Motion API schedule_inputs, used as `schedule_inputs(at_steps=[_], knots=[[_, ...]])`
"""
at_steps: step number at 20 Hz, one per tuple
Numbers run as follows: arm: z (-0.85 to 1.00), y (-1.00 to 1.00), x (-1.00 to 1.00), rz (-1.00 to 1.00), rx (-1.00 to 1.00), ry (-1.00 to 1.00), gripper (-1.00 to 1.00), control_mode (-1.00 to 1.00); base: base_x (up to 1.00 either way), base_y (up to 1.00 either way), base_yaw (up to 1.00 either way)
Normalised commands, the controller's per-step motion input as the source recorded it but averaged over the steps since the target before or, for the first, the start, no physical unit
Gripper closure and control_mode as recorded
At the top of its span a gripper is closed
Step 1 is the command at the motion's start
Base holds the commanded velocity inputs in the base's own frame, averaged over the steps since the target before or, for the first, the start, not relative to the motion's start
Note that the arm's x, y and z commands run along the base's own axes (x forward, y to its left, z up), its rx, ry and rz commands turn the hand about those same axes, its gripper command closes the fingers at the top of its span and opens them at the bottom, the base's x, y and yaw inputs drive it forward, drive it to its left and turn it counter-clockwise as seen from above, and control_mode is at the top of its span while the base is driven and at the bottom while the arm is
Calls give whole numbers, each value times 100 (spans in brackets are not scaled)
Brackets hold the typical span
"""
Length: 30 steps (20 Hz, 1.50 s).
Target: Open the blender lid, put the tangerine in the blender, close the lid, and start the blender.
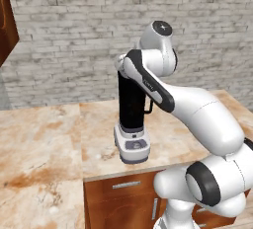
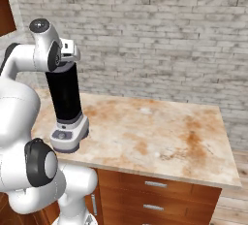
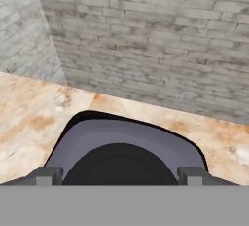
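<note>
Grey-white brick walls [image 2: 160,35] meet in a corner behind a marbled beige and rust stone tabletop [image 2: 155,132], which rests on brown wooden cabinets with metal drawer handles [image 2: 155,184]. Near the front edge of that tabletop stands the tall black tapered blender [image 1: 131,105] on its light grey base [image 1: 132,146], a small button panel facing forward; its thin black side handle [image 1: 150,105] shows in the left base view, on the right of the jar. The white jointed robot arm [image 1: 197,114] bends up and over the jar, so that its wrist sits right at the jar's top in both base views. In the hand view the small grey squarish blender lid [image 3: 92,140] with its round dark knob [image 3: 121,164] lies close beneath the camera, seated on the jar's top. The hand [image 3: 118,176] is well open, its two dark fingertips [image 3: 47,175] set wide apart on either side of the knob, over the lid's outer parts; nothing is gripped between them, and I cannot tell whether they touch the lid. A wooden cabinet corner [image 1: 6,20] juts in at the upper left of the left base view.
</note>
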Motion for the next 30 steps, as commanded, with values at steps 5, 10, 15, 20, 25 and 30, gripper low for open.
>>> schedule_inputs(at_steps=[5,10,15,20,25,30], knots=[[-32,0,0,0,0,0,-100,-100,0,0,0],[7,0,0,0,0,-3,-100,-100,0,0,0],[37,0,0,0,0,-10,-100,-100,0,0,0],[34,0,-50,-3,0,-27,-100,-100,0,0,0],[-20,1,-100,-25,-4,-30,-100,-100,0,0,0],[-77,9,-100,-37,-17,-8,-100,-100,0,0,0]])
